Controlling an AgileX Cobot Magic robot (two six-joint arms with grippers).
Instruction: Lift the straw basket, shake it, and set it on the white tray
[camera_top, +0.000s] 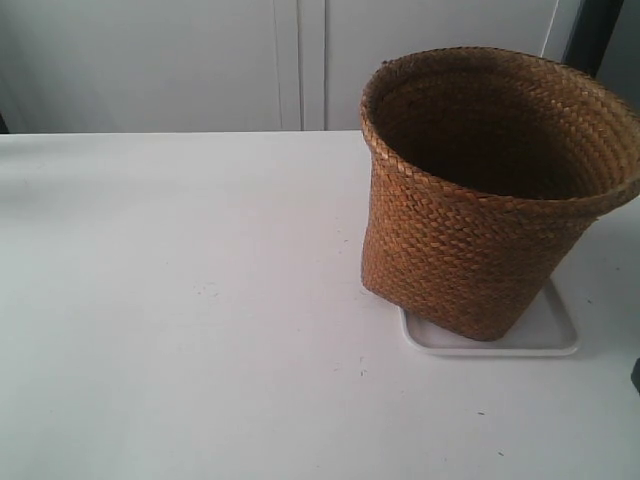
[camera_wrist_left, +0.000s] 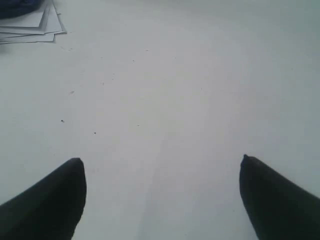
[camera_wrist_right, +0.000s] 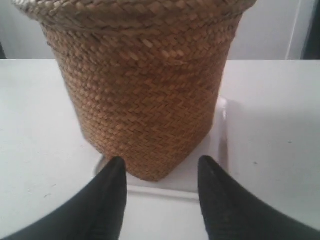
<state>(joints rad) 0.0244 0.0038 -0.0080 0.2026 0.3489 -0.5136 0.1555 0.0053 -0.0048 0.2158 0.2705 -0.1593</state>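
The brown woven straw basket (camera_top: 480, 200) stands upright on the white tray (camera_top: 550, 335) at the right of the table, its base partly overhanging the tray's left side. In the right wrist view the straw basket (camera_wrist_right: 145, 95) fills the middle with the white tray (camera_wrist_right: 220, 145) under it. My right gripper (camera_wrist_right: 160, 167) is open and empty, its fingertips just short of the basket's base, apart from it. My left gripper (camera_wrist_left: 162, 162) is open over bare white table, holding nothing. Only a small dark bit of a gripper shows at the right edge of the exterior view.
A stack of white papers (camera_wrist_left: 30, 25) with something dark blue on it lies on the table in the left wrist view. White cabinet doors (camera_top: 200, 60) stand behind the table (camera_top: 180, 300).
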